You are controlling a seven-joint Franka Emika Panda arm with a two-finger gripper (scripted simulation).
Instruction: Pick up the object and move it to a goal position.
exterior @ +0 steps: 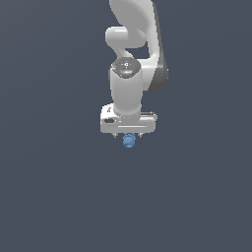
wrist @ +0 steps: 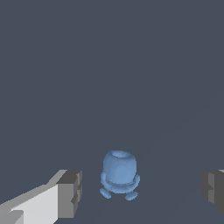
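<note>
Object: one small light-blue lump, rounded, with a flat-topped knob uppermost and small nubs around its base. It rests on the plain dark grey desk, directly under the arm's hand; in the exterior view it shows just below the white gripper. No goal marker is visible in either view.

Fingers: grey pads, spread wide apart, one on each side of the lump with clear space between pad and lump on both sides. Nothing is gripped. In the wrist view the lump sits nearer one pad than the other.

Arm: white Franka, wrist pointing straight down, hand close above the desk.

Step in hand, as judged: descent or alignment before closing; the pick is not yet made.

Risks, as judged:
- Off-centre closing: the nearer pad would meet the lump first and push or tip it.
- Rounded, knobbly surface: pads bearing on a nub or high on the dome could squeeze it out of the grip.
- Height above the desk cannot be told; closing too high would catch only the knob.
</note>
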